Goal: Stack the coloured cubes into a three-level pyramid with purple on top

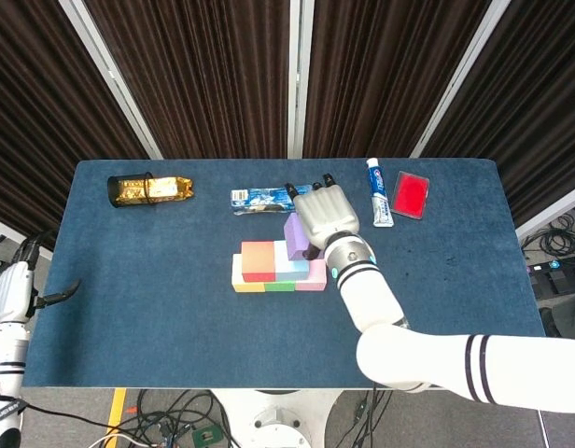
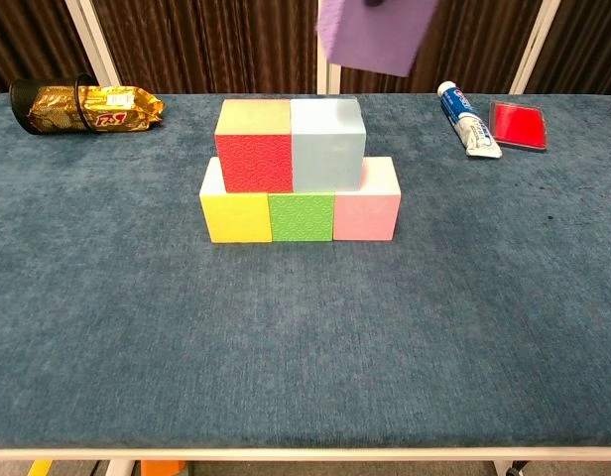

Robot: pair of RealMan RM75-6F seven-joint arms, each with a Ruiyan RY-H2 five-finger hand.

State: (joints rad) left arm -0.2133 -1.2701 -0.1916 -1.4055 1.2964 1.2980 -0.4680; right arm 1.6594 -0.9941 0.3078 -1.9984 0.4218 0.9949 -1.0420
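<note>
Right hand [image 1: 327, 217] around purple cube [image 2: 375, 35], above pale-blue cube [image 2: 327, 144].

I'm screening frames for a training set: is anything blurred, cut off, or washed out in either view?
Chest view: the purple cube is soft with motion blur and cropped by the top edge, while the stack is sharp. Head view: evenly lit, no glare; the right robot hand covers part of the cube; the left robot hand sits at the frame edge.
</note>
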